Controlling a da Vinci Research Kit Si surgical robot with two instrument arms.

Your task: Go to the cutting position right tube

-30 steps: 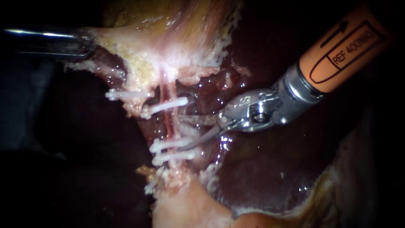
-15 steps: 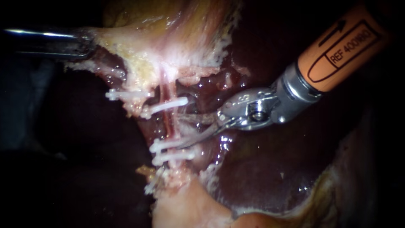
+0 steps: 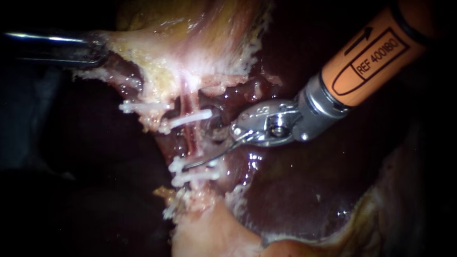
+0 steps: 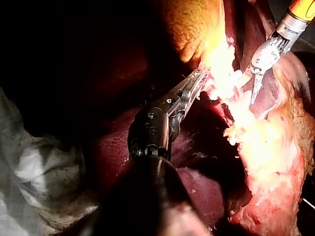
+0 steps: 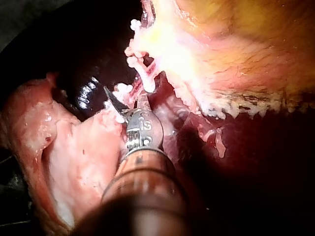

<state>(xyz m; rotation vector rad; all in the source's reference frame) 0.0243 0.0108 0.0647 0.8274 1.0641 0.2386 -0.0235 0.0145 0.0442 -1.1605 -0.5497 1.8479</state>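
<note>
A thin pink tube [image 3: 188, 137] runs down from the gallbladder [image 3: 190, 52], with white clips above [image 3: 189, 118] and below [image 3: 193, 164] a bare stretch. My right instrument [image 3: 197, 150], an orange shaft ending in curved blades, comes in from the upper right. Its blades are open. The lower blade [image 3: 209, 157] lies across the tube just above the lower clips, and the upper one is half hidden by tissue. The right wrist view shows the same blades [image 5: 125, 101] spread at the clipped tube. My left instrument [image 3: 97, 50] is shut on the gallbladder's edge and holds it taut; the left wrist view shows this grip [image 4: 196, 83].
Dark liver [image 3: 295, 190] lies under and to the right of the tube. Another white clip [image 3: 143, 107] sits further left, and one more [image 3: 195, 177] lies beneath the lower clip. Pale fatty tissue [image 3: 209, 233] is at the bottom. A cloth [image 4: 34, 167] shows beside the left instrument's shaft.
My right instrument has moved left toward the tube. Its lower blade now reaches across the tube above the lower clips. The left instrument has not moved.
</note>
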